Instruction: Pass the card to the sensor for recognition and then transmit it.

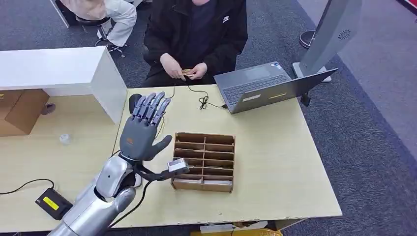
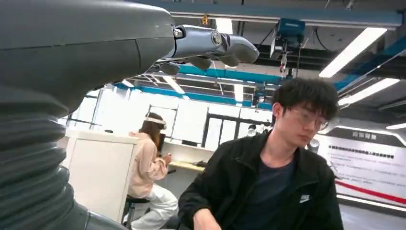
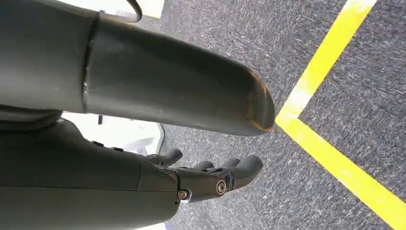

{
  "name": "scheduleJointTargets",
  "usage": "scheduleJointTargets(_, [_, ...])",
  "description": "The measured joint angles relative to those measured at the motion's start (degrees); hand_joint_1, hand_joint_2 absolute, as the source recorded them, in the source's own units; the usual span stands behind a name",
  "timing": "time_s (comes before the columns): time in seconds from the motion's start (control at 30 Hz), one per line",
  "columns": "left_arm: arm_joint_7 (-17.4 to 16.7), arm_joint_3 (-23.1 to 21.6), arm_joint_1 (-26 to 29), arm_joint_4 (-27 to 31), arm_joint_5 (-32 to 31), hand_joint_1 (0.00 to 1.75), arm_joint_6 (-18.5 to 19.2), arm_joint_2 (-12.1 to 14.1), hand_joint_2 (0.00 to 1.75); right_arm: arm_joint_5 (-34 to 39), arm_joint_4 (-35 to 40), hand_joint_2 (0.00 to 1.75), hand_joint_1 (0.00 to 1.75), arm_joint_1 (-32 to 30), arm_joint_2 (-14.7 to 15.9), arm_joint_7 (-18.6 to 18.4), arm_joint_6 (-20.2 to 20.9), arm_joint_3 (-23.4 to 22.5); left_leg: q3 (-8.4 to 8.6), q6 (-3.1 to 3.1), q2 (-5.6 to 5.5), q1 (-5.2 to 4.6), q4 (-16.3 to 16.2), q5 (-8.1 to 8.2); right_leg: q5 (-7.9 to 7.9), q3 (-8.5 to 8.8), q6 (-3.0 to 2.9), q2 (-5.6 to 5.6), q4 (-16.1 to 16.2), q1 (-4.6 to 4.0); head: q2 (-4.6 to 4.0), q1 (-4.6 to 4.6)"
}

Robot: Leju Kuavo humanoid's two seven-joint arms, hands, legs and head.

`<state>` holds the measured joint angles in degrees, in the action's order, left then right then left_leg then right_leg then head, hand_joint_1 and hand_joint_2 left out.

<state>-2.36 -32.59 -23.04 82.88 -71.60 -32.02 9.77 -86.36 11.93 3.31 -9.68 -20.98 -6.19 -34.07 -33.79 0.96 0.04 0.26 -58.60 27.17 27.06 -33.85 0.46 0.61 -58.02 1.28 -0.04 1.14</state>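
Two hands are seen. Leftmost on the pale table (image 1: 275,162) lies a small black box with a yellow label (image 1: 50,202), with a cable attached. Next, the left hand (image 1: 141,132) is raised above the table, fingers (image 1: 150,106) spread upward and nothing held. Beside it stands a wooden compartment tray (image 1: 204,161). Behind the table, a small tan object, possibly the card (image 1: 187,72), is held in a seated person's hands (image 1: 183,70). An open laptop (image 1: 268,86) sits further right. The right hand (image 3: 210,177) hangs over grey carpet, fingers apart and nothing gripped.
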Motion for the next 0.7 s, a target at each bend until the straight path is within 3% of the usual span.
scheduleJointTargets(0.2, [0.35, 0.00, 0.78, 2.20, 0.67, 0.00, 0.28, 0.70, 1.75, 0.07, 0.00, 0.00, 0.00, -0.01, 0.00, 0.00, 0.00, -0.24, 0.01, 0.00, 0.00, 0.00, 0.00, -0.01, -0.02, 0.02, -0.01, 0.00, 0.00, 0.00, 0.00, 0.00])
scheduleJointTargets(0.43, [5.39, -0.85, 5.76, 7.27, 8.91, 0.00, 3.29, 2.03, 1.75, 0.74, 0.00, 0.00, 0.00, -0.12, 0.00, 0.00, -0.07, -1.00, 0.01, 0.00, 0.00, 0.00, 0.00, 0.03, 0.02, 0.00, 0.00, 0.01, 0.01, 0.00, 0.00, 0.02])
scheduleJointTargets(0.57, [8.31, -3.02, 7.82, 10.08, 14.54, 0.00, 7.43, 2.89, 1.75, 0.74, 0.00, 0.00, 0.00, -0.12, 0.00, 0.15, -0.17, -1.29, 0.01, -0.01, 0.00, 0.00, 0.00, 0.04, 0.03, 0.00, 0.00, 0.00, 0.01, 0.00, 0.00, 0.00])
scheduleJointTargets(0.7, [8.46, -5.36, 7.74, 10.69, 15.67, 0.00, 12.92, 3.19, 1.75, 0.55, 0.00, 0.00, 0.00, -0.11, 0.00, 0.20, -0.17, -1.35, 0.02, -0.01, 0.00, 0.00, 0.00, 0.03, 0.02, 0.01, 0.01, -0.01, 0.02, 0.00, 0.00, 0.00])
